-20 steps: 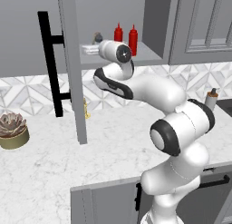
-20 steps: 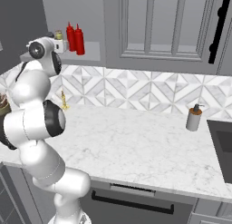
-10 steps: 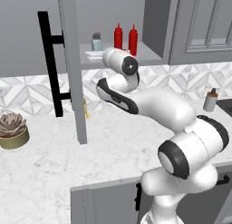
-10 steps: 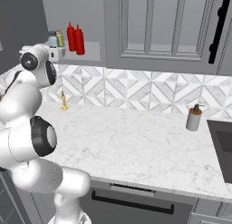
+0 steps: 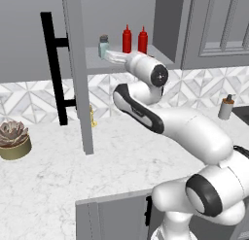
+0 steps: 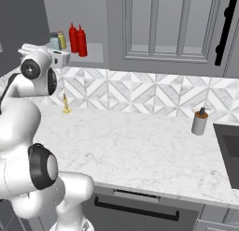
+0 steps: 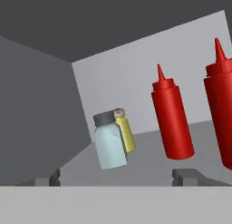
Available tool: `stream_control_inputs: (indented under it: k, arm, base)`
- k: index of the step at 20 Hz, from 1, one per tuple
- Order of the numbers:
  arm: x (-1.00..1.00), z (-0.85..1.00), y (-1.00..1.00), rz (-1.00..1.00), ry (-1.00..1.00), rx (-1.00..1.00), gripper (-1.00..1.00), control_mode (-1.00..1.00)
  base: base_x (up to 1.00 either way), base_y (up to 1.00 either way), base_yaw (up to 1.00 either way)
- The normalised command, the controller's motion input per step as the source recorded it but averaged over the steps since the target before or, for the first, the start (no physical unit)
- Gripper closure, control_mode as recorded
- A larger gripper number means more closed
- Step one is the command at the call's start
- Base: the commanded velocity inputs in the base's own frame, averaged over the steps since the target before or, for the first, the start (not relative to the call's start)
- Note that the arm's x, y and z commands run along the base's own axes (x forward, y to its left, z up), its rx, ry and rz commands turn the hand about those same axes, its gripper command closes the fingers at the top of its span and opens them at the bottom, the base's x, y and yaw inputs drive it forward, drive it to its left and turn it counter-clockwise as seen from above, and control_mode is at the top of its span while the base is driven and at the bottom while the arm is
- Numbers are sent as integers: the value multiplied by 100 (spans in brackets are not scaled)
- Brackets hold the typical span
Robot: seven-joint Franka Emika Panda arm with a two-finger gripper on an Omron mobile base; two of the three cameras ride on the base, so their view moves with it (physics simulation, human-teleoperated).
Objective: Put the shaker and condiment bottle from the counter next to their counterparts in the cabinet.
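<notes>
Up on the cabinet shelf, the shaker stands upright on its own base, its dark cap on top, with the yellow shaker just behind it and partly hidden by it. In the hand view the pincer has its two dark fingertips spread wide, one to either side of the shaker and clear of it, holding nothing. To the side of the shaker away from the cabinet's side wall stand two red squeeze bottles with pointed nozzles: the slim red bottle nearer the shaker, and the condiment bottle beyond that, cut off by the edge of the hand view. Both are upright and stand apart from the shaker.

From the left base view, the shaker sits near the front of the shelf, just behind the open cabinet door with its long black bar handle, and the arm's wrist reaches up to the shelf edge right beside it. The two red bottles stand side by side further along the shelf.

Below the shaker, the marble worktop carries a small gold figure by the backsplash, a potted succulent further out past the door, and a grey-brown bottle well away, near the sink.
</notes>
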Motion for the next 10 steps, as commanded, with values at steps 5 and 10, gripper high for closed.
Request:
stream_control_inputs:
  k: [5, 10]
  arm:
    - [-46, 26, -20, 0, 0, 11, -100, -100]
    - [-74, 8, -26, 0, 0, 17, -100, -100]
  base:
    - [0, 0, 0]
    - [0, 0, 0]
